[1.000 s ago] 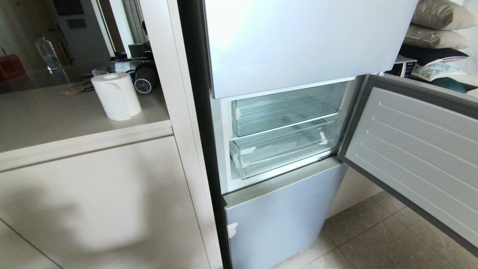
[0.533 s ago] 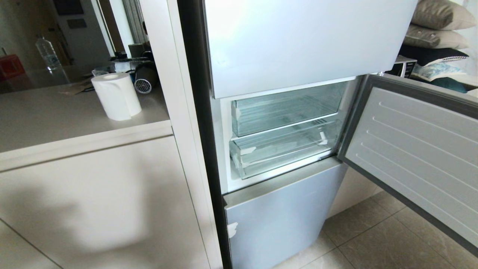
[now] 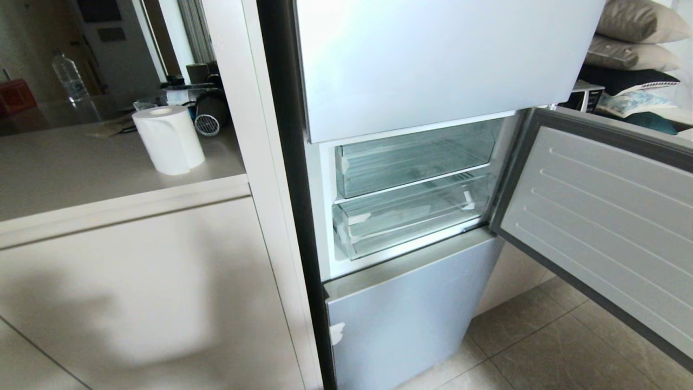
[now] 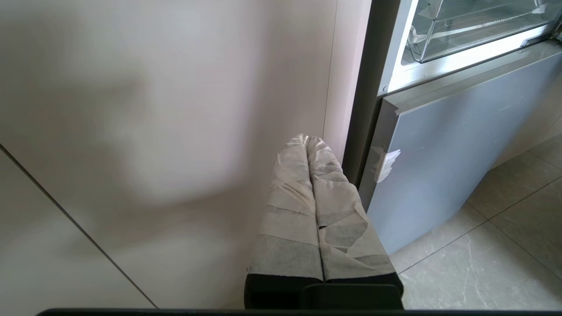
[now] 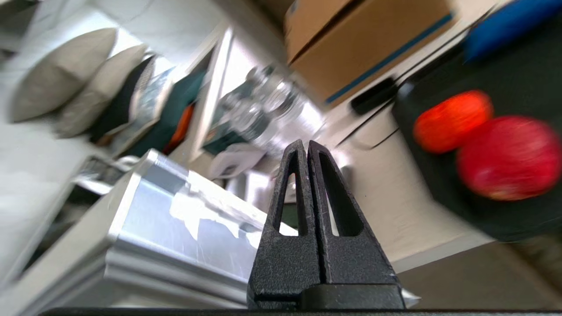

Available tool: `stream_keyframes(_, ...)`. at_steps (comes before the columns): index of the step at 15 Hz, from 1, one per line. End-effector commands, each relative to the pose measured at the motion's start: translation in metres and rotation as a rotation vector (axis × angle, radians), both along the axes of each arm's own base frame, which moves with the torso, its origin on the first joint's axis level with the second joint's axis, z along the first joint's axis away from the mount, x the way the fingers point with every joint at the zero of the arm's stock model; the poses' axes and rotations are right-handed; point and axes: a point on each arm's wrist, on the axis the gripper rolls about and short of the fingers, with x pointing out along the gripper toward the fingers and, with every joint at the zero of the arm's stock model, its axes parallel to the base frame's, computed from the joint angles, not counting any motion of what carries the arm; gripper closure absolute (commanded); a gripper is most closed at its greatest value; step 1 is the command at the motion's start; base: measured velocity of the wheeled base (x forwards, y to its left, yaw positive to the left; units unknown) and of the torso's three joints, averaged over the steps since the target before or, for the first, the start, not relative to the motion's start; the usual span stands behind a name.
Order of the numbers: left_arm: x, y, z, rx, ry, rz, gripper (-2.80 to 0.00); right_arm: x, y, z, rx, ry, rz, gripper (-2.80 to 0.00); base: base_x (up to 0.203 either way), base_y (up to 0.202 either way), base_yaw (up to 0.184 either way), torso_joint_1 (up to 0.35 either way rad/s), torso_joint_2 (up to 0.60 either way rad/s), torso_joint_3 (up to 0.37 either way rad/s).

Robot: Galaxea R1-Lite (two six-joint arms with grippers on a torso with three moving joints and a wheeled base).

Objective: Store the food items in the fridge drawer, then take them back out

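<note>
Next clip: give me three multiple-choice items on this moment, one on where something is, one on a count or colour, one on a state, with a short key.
1. Where does the white paper roll stand?
A. on the counter left of the fridge
B. inside the lower clear drawer
C. on the floor tiles

2. How many red-orange food items show in the right wrist view?
A. none
B. two
C. five

3. How do the right gripper's fingers stand?
A. spread wide
C. clamped on a fruit
B. pressed together, holding nothing

Key: 1 A, the paper roll stands on the counter beside the fridge. 2 B, two food items lie side by side on a dark surface. 3 B, the right gripper shows its fingers touching along their length with nothing between them.
</note>
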Motion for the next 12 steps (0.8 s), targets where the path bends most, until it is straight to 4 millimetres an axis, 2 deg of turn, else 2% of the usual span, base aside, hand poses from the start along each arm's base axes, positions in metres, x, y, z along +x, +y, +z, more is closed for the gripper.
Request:
stream_keyframes(1,0.0,0.0,0.0,0.0,0.001,0.002,0.0,0.004,-0.029,-0.011,0.069,-0.042,0.071,0.0,0.0,0.0,0.0,0.0,0.0,0.0)
stream_keyframes(3,0.0,0.0,0.0,0.0,0.001,0.0,0.0,0.017,-0.041,-0.008,0.102,-0.106,0.205,0.0,0.0,0.0,0.0,0.0,0.0,0.0)
stream_keyframes(6,0.0,0.0,0.0,0.0,0.001,0.0,0.0,0.024,-0.054,-0.01,0.134,-0.137,0.348,0.0,0.0,0.0,0.0,0.0,0.0,0.0)
stream_keyframes(10,0.0,0.0,0.0,0.0,0.001,0.001,0.0,0.033,-0.073,-0.017,0.17,-0.157,0.391,0.0,0.0,0.0,0.0,0.0,0.0,0.0)
stream_keyframes(12,0.0,0.0,0.0,0.0,0.001,0.001,0.0,0.034,-0.073,-0.018,0.171,-0.156,0.392,0.0,0.0,0.0,0.0,0.0,0.0,0.0)
